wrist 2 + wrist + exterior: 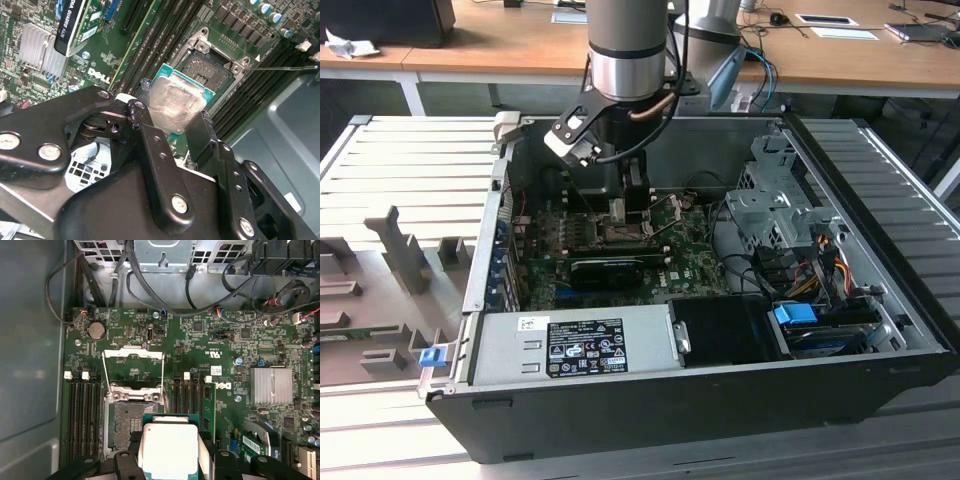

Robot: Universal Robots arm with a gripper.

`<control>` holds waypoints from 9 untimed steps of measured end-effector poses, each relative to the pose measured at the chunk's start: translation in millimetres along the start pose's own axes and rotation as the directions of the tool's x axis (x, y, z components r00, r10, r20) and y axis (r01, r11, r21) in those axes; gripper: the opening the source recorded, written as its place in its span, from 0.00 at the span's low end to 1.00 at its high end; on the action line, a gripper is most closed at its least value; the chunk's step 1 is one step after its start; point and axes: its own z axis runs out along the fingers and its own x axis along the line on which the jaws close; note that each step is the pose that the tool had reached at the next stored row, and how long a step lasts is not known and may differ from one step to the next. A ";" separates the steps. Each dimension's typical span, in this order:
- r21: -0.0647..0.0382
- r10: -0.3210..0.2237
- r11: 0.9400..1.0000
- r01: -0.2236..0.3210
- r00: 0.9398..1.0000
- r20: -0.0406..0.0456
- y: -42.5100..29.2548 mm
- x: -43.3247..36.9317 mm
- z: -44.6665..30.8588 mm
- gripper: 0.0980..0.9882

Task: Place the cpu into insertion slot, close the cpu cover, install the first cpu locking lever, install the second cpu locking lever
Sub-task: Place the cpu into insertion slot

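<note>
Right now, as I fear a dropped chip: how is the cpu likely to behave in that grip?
The cpu looks thin and flat, so probably stiff and light. Its smooth metal face may be slippery, and the gripper pinches only its edges with the jaws. The thin green rim probably chips easily if knocked.

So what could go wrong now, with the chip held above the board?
The gripper holds the cpu by two edges only, so it might slip or tilt. In both wrist views the cpu looks offset from the open insertion slot; lowered like that, it could seat crooked and damage both.
</note>
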 end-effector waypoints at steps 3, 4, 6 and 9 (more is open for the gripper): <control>0.000 0.000 1.000 0.000 1.000 0.000 -0.9 -0.1 4.6 0.48; 0.000 0.000 1.000 0.000 1.000 0.000 -1.3 -0.1 6.6 0.48; 0.000 -0.001 1.000 0.001 1.000 0.000 -1.9 -0.1 11.0 0.48; 0.000 -0.001 1.000 0.001 1.000 0.000 -2.3 -0.2 14.2 0.48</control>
